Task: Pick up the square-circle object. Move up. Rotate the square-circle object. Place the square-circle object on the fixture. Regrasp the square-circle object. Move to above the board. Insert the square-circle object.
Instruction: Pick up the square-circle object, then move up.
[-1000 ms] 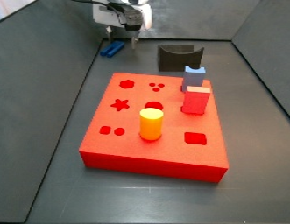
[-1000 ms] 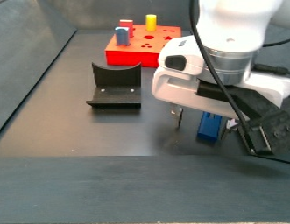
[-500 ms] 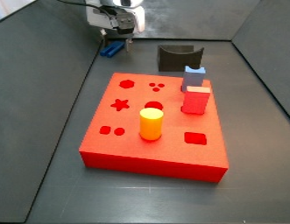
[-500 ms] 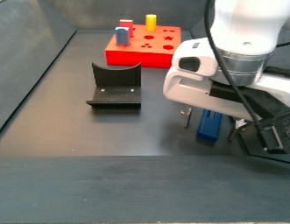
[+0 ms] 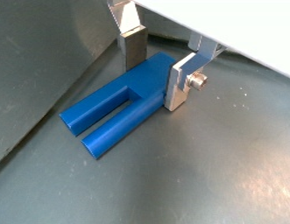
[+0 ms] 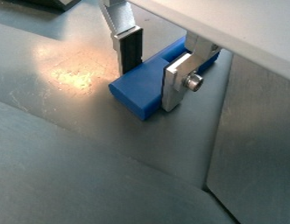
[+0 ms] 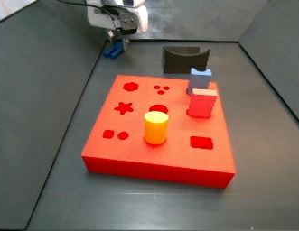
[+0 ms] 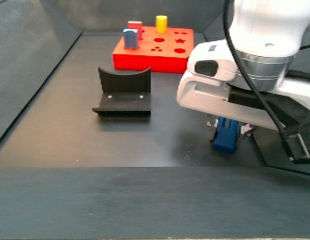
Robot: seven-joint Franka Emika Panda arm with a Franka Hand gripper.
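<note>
The gripper (image 5: pixel 159 61) sits low over the blue piece (image 5: pixel 121 107), one silver finger (image 5: pixel 131 44) on each side of its solid end. In both wrist views the jaws look narrow around the body, but I can't tell if the pads are actually pressing on it or just bracketing it. The piece lies flat on the dark floor (image 5: pixel 217 166), its two legs pointing away from the gripper.

Handling-wise, it looks like hard moulded plastic: stiff, light, probably a bit slick on those smooth faces. My guess is the solid flat end is the right place to pinch, since squeezing across the legs could flex them or let it twist. That's where the fingers are, so good.

The floor is smooth matte grey metal, slightly shiny in a wrist view, so the piece could skate if nudged. In a side view the black bracket (image 8: pixel 121 93) stands near the blue piece (image 8: pixel 226 136), with bare floor between them. The red board (image 8: pixel 156 52) is well behind the bracket, carrying a yellow cylinder (image 8: pixel 160 22) and a red block (image 8: pixel 125 39). Grey walls (image 8: pixel 38 52) box it all in.
</note>
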